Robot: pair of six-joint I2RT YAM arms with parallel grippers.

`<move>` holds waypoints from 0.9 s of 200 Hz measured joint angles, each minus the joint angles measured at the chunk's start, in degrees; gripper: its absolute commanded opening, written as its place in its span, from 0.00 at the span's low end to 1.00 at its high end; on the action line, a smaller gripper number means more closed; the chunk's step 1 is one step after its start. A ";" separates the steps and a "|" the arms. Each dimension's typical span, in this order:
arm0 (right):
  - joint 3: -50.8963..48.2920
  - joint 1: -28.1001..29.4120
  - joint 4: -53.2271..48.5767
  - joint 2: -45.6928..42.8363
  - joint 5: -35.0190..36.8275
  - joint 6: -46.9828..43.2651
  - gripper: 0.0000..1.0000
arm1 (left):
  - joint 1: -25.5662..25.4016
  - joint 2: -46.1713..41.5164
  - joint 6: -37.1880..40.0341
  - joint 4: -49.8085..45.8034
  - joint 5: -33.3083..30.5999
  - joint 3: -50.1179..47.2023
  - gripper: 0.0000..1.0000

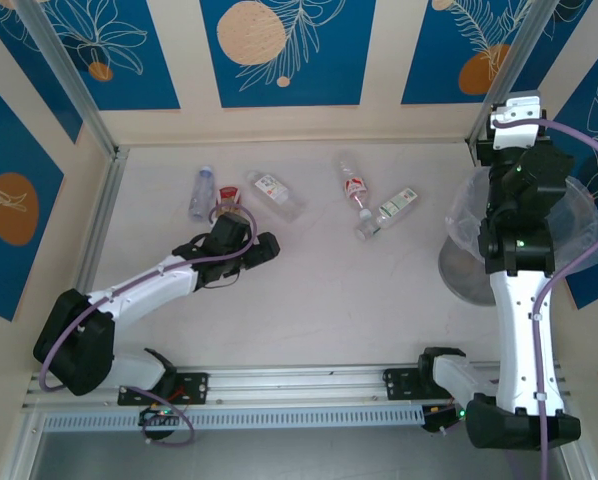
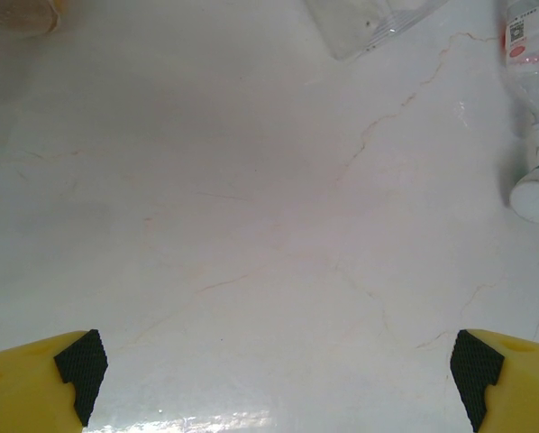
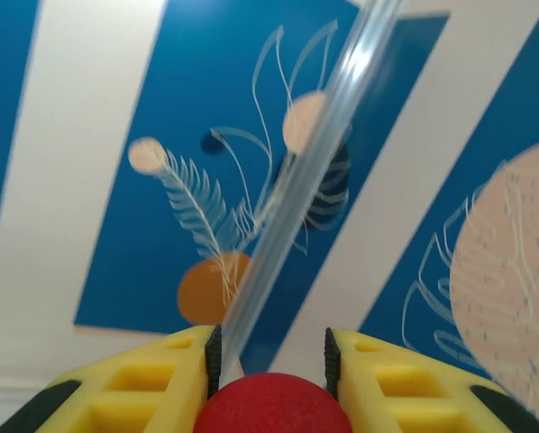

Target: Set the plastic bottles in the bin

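Here, five plastic bottles (image 1: 272, 194) lie toward the desk's (image 1: 309, 300) far edge, three near the far-left corner and two nearer the middle. A sixth, a red-capped bottle (image 3: 272, 408), is pinched between the right fingers (image 3: 378, 374). The right arm rises over the bin (image 1: 457, 262) at the right edge. The left fingers (image 2: 78, 368) are spread wide above bare desk, beside the left three.
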 measured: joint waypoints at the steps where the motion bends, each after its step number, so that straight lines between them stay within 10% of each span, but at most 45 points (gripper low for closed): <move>1: -0.26 -0.13 0.00 0.00 0.20 0.09 0.00 | 0.00 0.00 0.07 0.00 0.00 0.00 0.99; 180: -16.15 -9.55 -1.27 -1.68 7.89 3.52 0.00 | 0.00 0.26 4.07 2.05 3.89 2.10 0.99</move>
